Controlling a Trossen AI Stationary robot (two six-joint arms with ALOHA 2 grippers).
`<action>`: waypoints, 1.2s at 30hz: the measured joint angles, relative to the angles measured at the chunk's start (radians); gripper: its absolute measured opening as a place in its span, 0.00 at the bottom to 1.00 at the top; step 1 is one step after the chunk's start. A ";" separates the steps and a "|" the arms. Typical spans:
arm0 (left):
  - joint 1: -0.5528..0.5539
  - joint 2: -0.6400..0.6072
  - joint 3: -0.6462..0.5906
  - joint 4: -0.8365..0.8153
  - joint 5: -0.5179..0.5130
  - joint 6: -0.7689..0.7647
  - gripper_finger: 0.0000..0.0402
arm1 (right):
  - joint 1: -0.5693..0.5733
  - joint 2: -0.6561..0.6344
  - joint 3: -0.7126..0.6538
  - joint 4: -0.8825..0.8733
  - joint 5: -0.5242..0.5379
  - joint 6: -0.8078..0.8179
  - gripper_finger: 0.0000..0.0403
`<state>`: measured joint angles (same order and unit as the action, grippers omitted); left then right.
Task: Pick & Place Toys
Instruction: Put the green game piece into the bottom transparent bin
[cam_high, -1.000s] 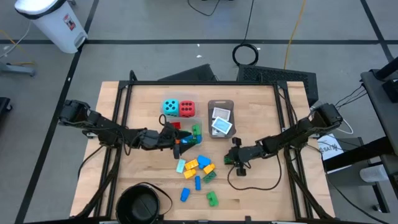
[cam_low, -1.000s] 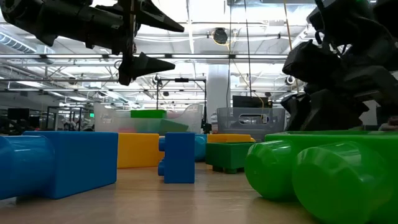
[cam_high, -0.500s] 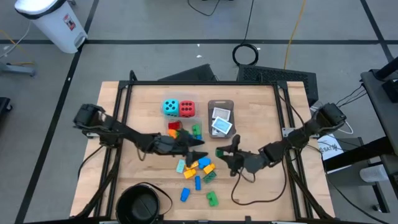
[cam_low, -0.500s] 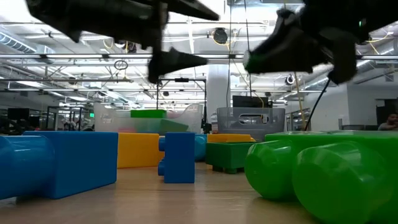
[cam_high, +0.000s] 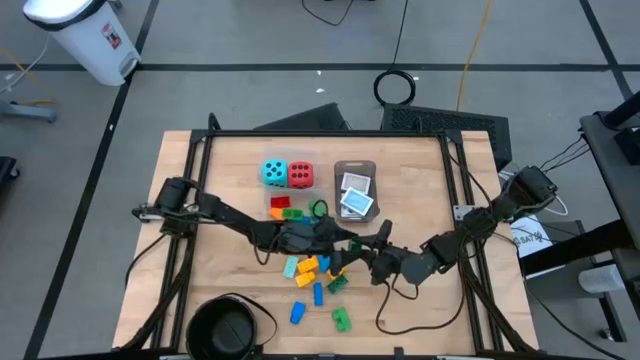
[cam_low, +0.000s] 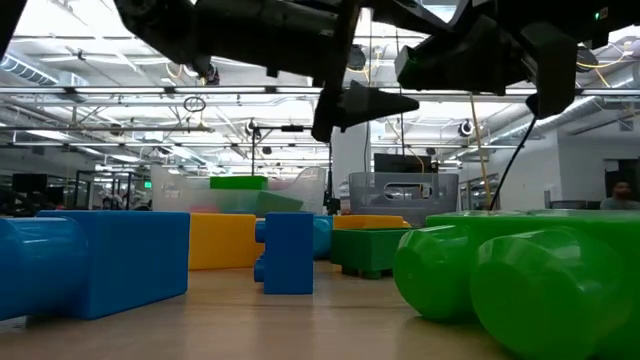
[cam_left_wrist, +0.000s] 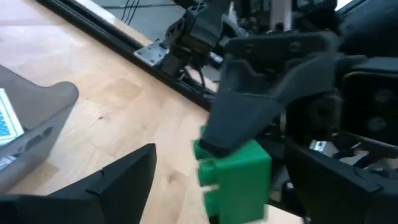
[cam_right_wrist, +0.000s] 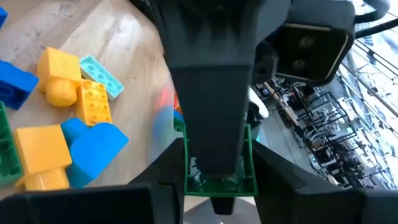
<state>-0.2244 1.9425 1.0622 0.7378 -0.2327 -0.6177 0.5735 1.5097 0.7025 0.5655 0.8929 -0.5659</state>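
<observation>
Since a moment ago both our arms have swung in over the middle of the desk (cam_high: 230, 160), and our right claw (cam_right_wrist: 214, 186), clamped on a green brick (cam_left_wrist: 235, 175), now meets our left claw (cam_left_wrist: 186, 186), whose fingers stand wide open around it. We judge this a hand-over: the brick hangs in the air above the loose pile of bricks (cam_high: 318, 275), not yet placed.

Left gripper (cam_left_wrist: 211, 186) fingers spread wide, but the gap is blocked: right gripper (cam_left_wrist: 249, 134) with its green brick (cam_left_wrist: 235, 171) sits just ahead. Brick pile (cam_high: 318, 272) crowds below. Bare table (cam_high: 420, 170) beyond the right gripper.
</observation>
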 joint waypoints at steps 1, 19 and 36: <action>0.001 0.002 0.011 -0.021 0.004 0.004 0.87 | 0.000 0.000 0.000 0.001 -0.001 0.000 0.27; 0.036 -0.126 -0.057 -0.145 0.019 0.061 0.24 | 0.031 -0.002 0.000 -0.014 0.044 0.222 0.69; 0.071 -0.366 -0.494 -0.143 -0.266 -0.200 0.35 | -0.002 -0.002 0.000 0.037 -0.057 0.279 0.64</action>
<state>-0.1536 1.5760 0.5680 0.5944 -0.4992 -0.8174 0.5719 1.5082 0.7021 0.6029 0.8356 -0.2865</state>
